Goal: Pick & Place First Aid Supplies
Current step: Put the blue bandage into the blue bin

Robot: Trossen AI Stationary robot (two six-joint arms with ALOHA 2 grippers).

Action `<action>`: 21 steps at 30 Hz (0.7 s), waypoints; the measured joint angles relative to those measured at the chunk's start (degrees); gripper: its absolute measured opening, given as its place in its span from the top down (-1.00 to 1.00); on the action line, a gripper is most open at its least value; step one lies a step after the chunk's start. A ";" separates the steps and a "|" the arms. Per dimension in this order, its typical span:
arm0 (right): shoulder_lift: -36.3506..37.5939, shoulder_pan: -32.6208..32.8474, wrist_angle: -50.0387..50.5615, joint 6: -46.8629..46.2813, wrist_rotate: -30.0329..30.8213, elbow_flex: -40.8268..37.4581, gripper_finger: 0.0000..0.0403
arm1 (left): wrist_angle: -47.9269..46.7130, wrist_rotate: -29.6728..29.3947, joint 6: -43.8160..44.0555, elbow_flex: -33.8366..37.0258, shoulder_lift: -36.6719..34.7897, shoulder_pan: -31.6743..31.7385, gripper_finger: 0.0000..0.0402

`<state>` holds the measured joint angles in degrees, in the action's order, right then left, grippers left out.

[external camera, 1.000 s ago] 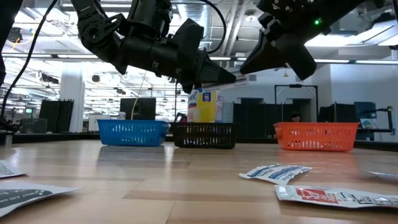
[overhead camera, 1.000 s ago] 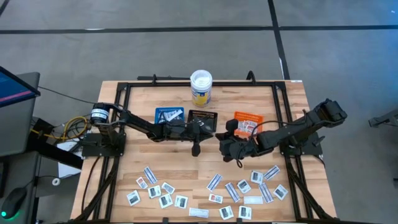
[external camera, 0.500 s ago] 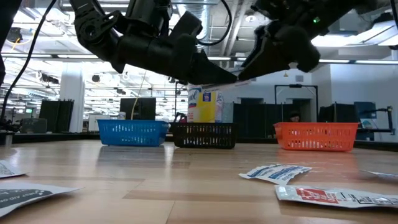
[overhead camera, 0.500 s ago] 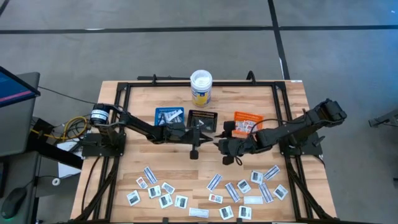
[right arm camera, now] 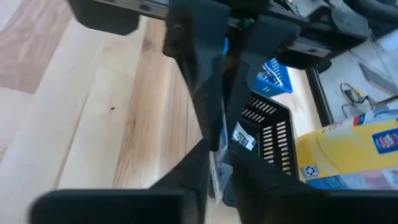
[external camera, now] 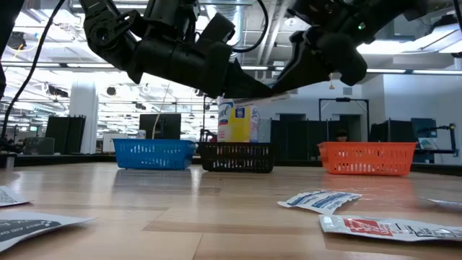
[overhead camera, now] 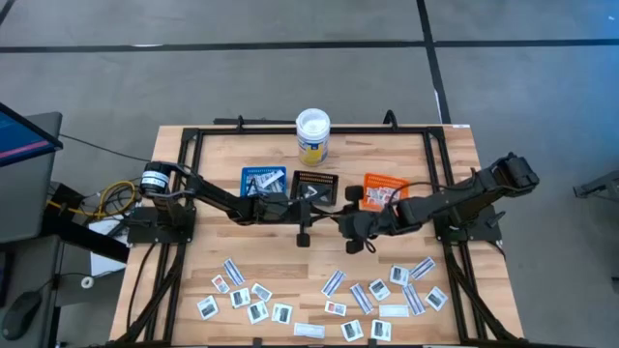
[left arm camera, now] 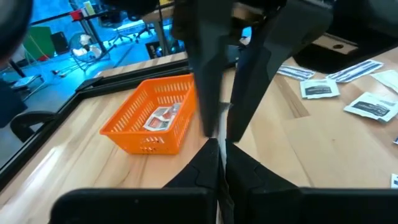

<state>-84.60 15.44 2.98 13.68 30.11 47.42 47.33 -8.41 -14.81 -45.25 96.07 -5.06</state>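
— What's on the table (overhead camera: 455, 155)?

— Both arms reach in to its middle, the left arm (overhead camera: 218, 198) from one side, the right arm (overhead camera: 455, 201) from the other. At the far edge stands a tub (overhead camera: 312, 135). Just before it sit three trays in a row: blue (overhead camera: 263, 179), black (overhead camera: 314, 181), orange (overhead camera: 385, 188).

— And the grippers?

— They meet tip to tip above the wood, near the black tray. The left gripper (external camera: 256, 88) has its fingers pressed together, pinching one thin packet (external camera: 278, 94) that pokes out toward the right gripper (external camera: 289, 76).

— Does the right one grip it too?

— Its fingers (right arm camera: 249, 174) sit close on either side of the packet; whether they clamp it, I cannot tell.

— The other packets?

— The loose packets (overhead camera: 368, 295) lie scattered flat along the near edge.
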 joint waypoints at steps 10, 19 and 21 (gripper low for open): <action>0.00 4.48 0.01 4.04 14.01 0.00 0.88 | -1.57 -2.77 0.02 0.00 0.04 0.06 0.95; 0.00 6.82 1.95 4.43 16.42 0.00 0.99 | -1.53 -2.53 0.26 0.00 0.04 0.17 0.95; 0.00 6.37 2.44 2.40 16.29 0.00 0.95 | -1.53 -2.51 0.26 0.00 0.04 0.17 0.95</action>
<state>-84.60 21.81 5.42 16.09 46.40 47.42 45.80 -10.92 -14.55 -45.25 96.12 -4.89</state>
